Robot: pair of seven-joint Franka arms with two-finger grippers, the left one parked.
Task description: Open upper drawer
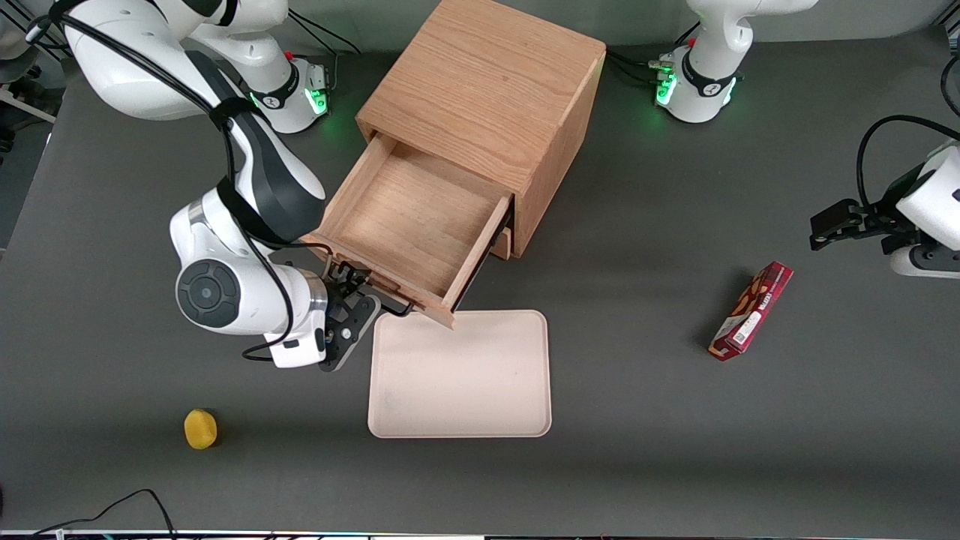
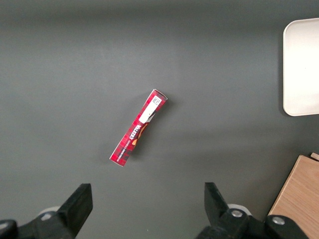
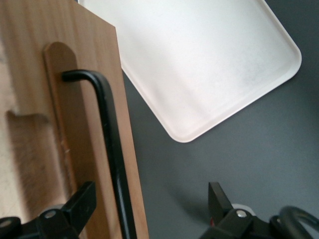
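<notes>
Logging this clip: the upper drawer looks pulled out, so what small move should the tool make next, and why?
Probably back the tool away from the handle. The upper drawer already stands well out of the cabinet, and the fingers sit open around the handle.

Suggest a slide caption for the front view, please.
Upper drawer pulled out over the tray, open tool at its handle.

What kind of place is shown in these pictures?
Probably a robotics lab tabletop: arm bases bolted to a dark grey table, a test cabinet with its upper drawer open, the open gripper at its handle.
</notes>
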